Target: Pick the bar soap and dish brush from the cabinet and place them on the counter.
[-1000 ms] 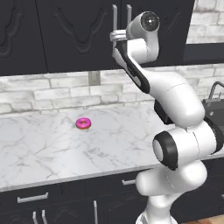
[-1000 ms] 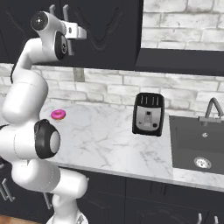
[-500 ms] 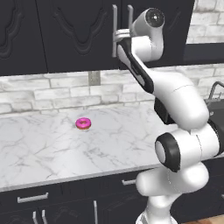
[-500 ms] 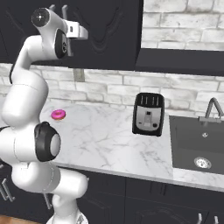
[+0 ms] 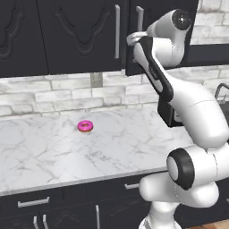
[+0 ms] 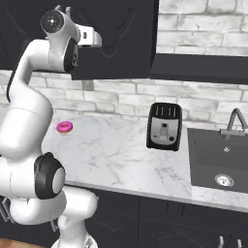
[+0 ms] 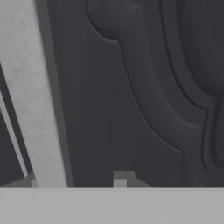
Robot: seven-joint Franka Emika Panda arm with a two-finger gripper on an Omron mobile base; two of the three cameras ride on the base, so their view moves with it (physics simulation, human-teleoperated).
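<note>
The pincer (image 5: 134,38) is raised at the cabinet (image 5: 67,36), close to the silver handle (image 7: 37,92) of a carved door; whether its jaws are apart or together cannot be told, and no grip on the handle can be made out. The door appears to stand slightly ajar; the bar soap and dish brush cannot be seen, presumably on the shelf behind the doors. The soap is judged light, stiff and slippery, best taken across its flat sides; the brush light and thin, best taken at mid-handle. On the bench (image 5: 53,156) a pink donut (image 5: 85,126) and a toaster (image 6: 164,126) are seen. No readable writing or brand is found.
</note>
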